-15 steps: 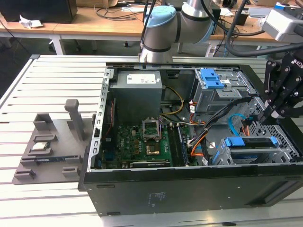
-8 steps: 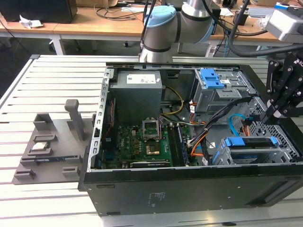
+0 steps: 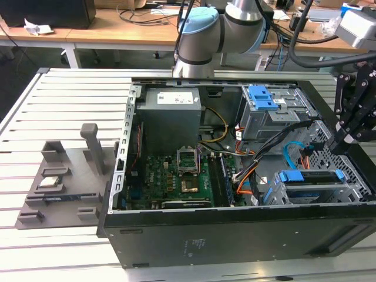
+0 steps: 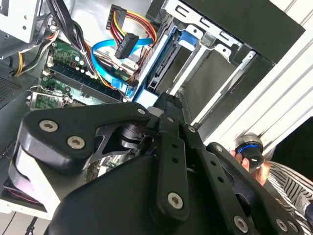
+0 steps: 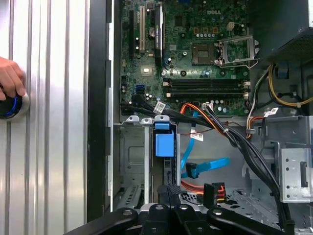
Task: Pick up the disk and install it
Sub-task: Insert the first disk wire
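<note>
At the exterior view's right end of the open computer case point(image 3: 235, 235), the arm point(image 3: 200, 35) points its tool point(image 3: 341, 145) down, pinched closed with nothing in it, close over the disk point(image 3: 311, 178). Disk stands on edge, seated in the lower drive cage point(image 3: 317, 195), blue rails showing. Case lies on a slatted metal counter point(image 3: 59, 106). A person's hand point(image 5: 7, 78) rests on a blue-ringed button point(image 5: 11, 106). Cluttered desks point(image 3: 117, 32) behind.

End effector point(image 3: 343, 140) hangs, it seems, above open computer case point(image 3: 235, 241).

A robotics lab: slatted aluminium worktable point(image 3: 59, 94), open computer case point(image 3: 235, 235), robot arm point(image 3: 202, 35), cable-strewn wooden desks point(image 3: 117, 32) behind.
</note>
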